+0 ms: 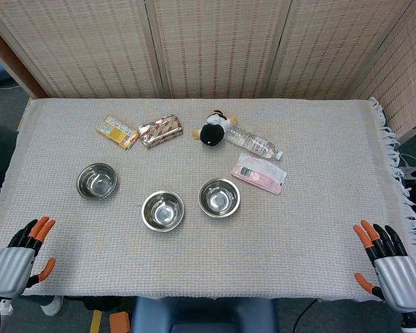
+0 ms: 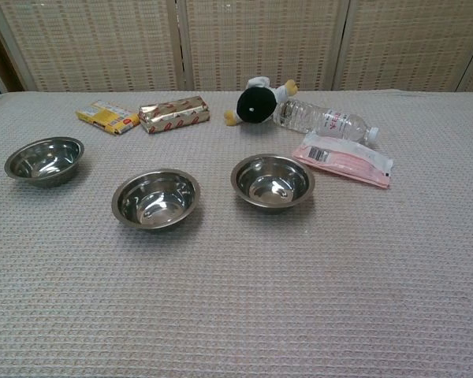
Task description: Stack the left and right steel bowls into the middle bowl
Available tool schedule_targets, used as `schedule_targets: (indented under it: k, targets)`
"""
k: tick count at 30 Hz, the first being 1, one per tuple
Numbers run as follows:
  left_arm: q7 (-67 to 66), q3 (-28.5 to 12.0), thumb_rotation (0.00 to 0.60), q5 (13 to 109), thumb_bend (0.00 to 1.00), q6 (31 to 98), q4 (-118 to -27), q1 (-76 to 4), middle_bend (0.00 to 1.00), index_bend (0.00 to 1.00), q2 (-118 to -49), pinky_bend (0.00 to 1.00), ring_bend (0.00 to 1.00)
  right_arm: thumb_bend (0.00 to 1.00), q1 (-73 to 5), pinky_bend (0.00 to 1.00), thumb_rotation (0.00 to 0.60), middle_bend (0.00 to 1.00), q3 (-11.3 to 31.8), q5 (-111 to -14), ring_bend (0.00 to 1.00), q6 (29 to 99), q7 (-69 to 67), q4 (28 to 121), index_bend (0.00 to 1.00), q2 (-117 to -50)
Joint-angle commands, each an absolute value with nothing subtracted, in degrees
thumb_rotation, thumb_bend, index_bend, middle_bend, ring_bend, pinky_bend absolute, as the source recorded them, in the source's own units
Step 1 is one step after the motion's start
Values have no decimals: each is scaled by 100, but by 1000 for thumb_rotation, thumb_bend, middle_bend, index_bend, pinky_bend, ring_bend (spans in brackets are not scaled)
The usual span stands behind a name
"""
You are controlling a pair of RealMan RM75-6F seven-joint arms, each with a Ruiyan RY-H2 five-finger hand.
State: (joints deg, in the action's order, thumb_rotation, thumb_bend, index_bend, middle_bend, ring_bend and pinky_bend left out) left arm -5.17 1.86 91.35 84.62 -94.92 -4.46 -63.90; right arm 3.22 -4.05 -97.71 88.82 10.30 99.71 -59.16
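Both hands sit at the near edge of the table, well apart from everything on it. Left hand: released, fingers spread, holding nothing. Right hand: likewise released, fingers apart, empty. Neither shows in the chest view.

Three steel bowls stand upright and separate on the woven cloth; none is nested yet, so the task appears to be at its start. Middle bowl lies nearest the robot. Right bowl is just beside it, slightly farther back. Left bowl is farther off to the left and farther back again.

Judgement on the first step: each bowl is best taken by the hand on its own side. Thin polished rims are likely to slip, so a pinch across the rim, thumb inside and fingers outside, seems safer than a wrap from above. Lift clear of the cloth, centre over the middle bowl, lower level before letting go; a tilted release could make it ride up on the rim. The right bowl's closeness to the target leaves little room for fingers on that side.

Beyond the bowls: pink packet, clear bottle lying down, black plush toy, foil-wrapped pack, yellow packet. All stand clear of the likely paths.
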Motion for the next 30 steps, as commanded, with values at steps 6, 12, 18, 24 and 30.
schedule_targets:
  k: [6, 12, 18, 24, 30]
  targets:
    - [-670, 87, 600, 9255, 393, 8538, -9288, -519, 38, 0, -6725, 266, 74, 109, 248, 0, 600, 0, -337, -9645, 0, 8762, 1051, 9966, 0, -5969]
    - [-912, -273, 600, 9196, 393, 7995, -8658, -1107, 585, 0, -7448, 769, 587, 109, 202, 0, 600, 0, -197, -9417, 0, 8708, 1270, 9957, 0, -6092]
    - [-649, -670, 600, 9096, 391, 7628, -7381, -1740, 870, 46, -8297, 977, 865, 109, 168, 0, 600, 0, -110, -9138, 0, 8582, 1619, 9997, 0, -6207]
    - [-574, -818, 600, 8832, 391, 6993, -6068, -2282, 967, 108, -9053, 1000, 941, 109, 128, 0, 600, 0, -77, -8948, 0, 8459, 1994, 10041, 0, -6326]
    - [-172, -864, 600, 8609, 389, 6489, -4801, -2684, 1000, 194, -9657, 1000, 989, 109, 114, 0, 600, 0, -36, -8686, 0, 8365, 2246, 10087, 0, -6370]
